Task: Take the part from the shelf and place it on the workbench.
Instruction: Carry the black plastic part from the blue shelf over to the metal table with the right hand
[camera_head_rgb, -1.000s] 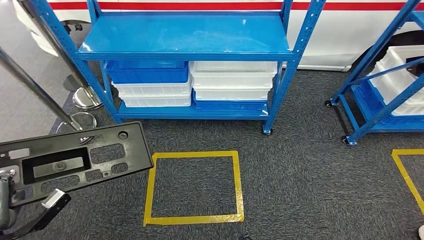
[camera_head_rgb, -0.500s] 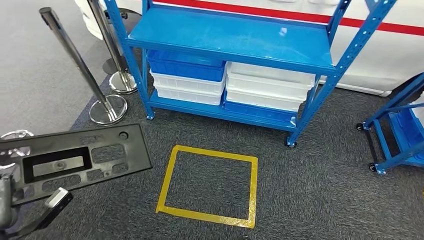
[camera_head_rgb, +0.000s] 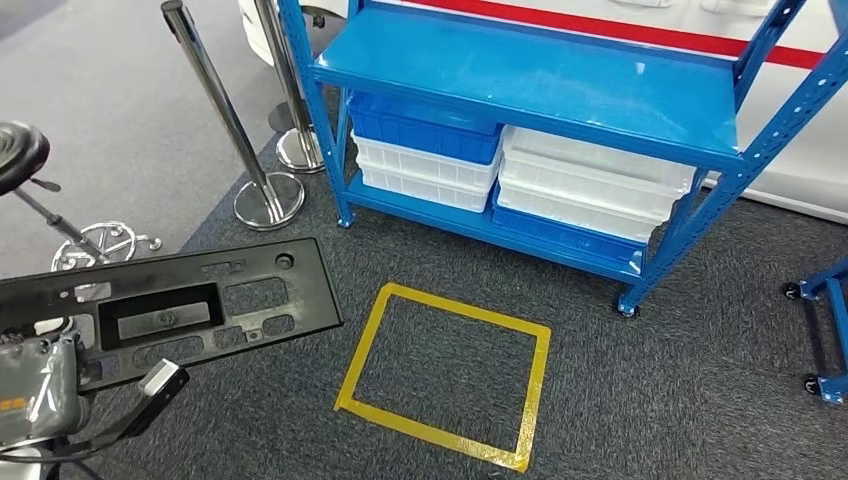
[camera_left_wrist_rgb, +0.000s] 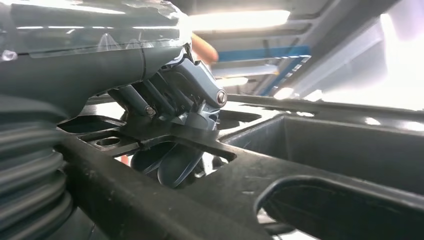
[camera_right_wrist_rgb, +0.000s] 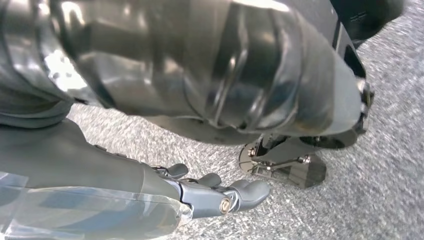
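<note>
**benchrat:** Since the robot's left hand (camera_head_rgb: 40, 385) already has the part (camera_head_rgb: 170, 310), anyone got a read on how it handles? It's a long flat black plastic panel full of cutouts, carried low on the robot's left, well away from the blue shelf (camera_head_rgb: 530, 90).

**gantry_joe:** Looks stiff and light to me, but long, so it probably wants to lever down at the free end. The left wrist view shows fingers (camera_left_wrist_rgb: 175, 162) hooked through one cutout with the thumb clamped on top, so it's pinching a rib near one end. Gripping nearer the middle would be steadier. Right hand (camera_right_wrist_rgb: 215, 192) hangs over the carpet, fingers loosely curled, holding nothing.

**benchrat:** Room to swing it?

**gantry_joe:** Open carpet around the yellow tape square (camera_head_rgb: 445, 375). Watch the stanchion posts (camera_head_rgb: 225, 110) and stool (camera_head_rgb: 20, 155) on the left. No tabletop visible yet.
</note>
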